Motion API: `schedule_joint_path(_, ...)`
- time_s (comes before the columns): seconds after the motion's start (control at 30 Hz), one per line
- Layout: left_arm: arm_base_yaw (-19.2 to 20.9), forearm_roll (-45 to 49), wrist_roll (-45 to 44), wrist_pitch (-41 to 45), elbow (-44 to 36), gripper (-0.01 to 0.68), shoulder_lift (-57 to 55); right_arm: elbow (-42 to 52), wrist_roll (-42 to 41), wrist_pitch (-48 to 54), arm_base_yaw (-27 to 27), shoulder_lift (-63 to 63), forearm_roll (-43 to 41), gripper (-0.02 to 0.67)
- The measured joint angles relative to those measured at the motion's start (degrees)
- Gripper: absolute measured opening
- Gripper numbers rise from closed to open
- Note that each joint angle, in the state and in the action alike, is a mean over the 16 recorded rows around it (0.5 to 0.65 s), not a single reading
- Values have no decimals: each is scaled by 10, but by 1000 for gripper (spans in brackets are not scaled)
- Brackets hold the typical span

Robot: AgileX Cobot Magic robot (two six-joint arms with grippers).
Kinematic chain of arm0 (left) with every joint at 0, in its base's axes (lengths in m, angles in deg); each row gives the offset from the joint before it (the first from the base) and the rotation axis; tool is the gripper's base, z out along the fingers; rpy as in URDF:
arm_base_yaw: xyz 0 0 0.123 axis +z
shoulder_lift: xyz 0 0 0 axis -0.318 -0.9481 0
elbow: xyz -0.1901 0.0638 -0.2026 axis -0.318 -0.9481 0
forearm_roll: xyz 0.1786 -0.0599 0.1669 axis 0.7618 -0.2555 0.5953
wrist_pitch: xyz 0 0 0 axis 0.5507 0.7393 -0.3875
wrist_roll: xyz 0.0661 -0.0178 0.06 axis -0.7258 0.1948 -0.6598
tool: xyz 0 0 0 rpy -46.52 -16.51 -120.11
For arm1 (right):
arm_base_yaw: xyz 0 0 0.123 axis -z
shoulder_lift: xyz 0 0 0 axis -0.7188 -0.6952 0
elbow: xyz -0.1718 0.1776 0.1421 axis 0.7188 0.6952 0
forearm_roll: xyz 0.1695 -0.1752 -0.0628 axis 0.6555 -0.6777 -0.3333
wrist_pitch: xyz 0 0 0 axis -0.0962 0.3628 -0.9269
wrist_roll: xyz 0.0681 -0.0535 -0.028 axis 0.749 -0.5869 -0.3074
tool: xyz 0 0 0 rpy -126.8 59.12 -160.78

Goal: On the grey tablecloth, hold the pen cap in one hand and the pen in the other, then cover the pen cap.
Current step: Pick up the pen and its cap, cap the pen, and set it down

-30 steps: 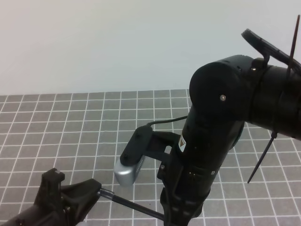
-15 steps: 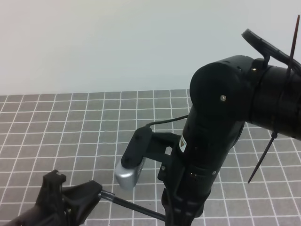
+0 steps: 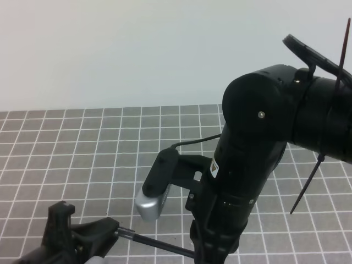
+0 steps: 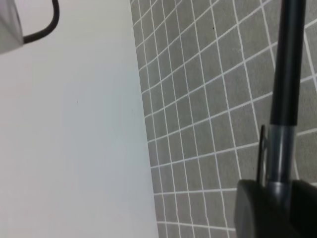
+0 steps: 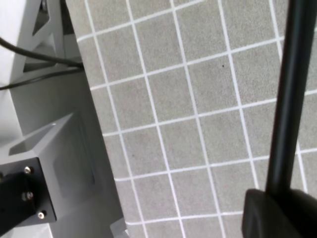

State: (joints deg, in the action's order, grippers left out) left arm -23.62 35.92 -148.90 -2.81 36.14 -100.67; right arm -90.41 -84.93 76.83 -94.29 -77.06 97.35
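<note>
While the pen (image 3: 162, 246) is clamped between left claw (image 3: 107, 234) and right claw (image 3: 206, 254) near the grey tablecloth's (image 3: 82, 148) front edge, capping looks nearly finished.

The exterior high view looks down from the near edge toward the far edge of the flat grey white-gridded cloth surface (image 3: 82, 148). Both wrist views sit very close above it, each looking along the thin black plastic pen (image 4: 290, 59) (image 5: 292, 94), their shared subject.

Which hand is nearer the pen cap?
Left. The left hand grips the pen cap itself; the right hand holds the pen at its far end, apart from the cap.
</note>
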Motion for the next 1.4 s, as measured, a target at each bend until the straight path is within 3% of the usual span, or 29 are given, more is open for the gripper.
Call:
schedule_joint_path(0.43, 0, -41, 4, 6, 0, 311, -1, -4, 20, 0, 0, 0, -21, 68)
schedule_joint_path(0.67, 0, -60, 4, 4, 0, 388, -1, -5, 42, 0, 6, -1, -49, 68)
schedule_joint_path(0.83, 0, -88, 3, -9, 0, 345, -1, -5, 73, 0, 30, -7, -60, 68)
schedule_joint_path(1.0, 0, -169, 8, -42, 0, 234, -1, -5, 114, -5, 76, -19, -47, 68)
schedule_joint_path(1.23, 0, -365, 15, -111, 3, 77, -1, -5, 182, -38, 146, -47, -9, 68)
schedule_joint_path(1.4, 0, -558, 7, -145, 14, 15, -2, -3, 240, -76, 175, -69, 8, 68)
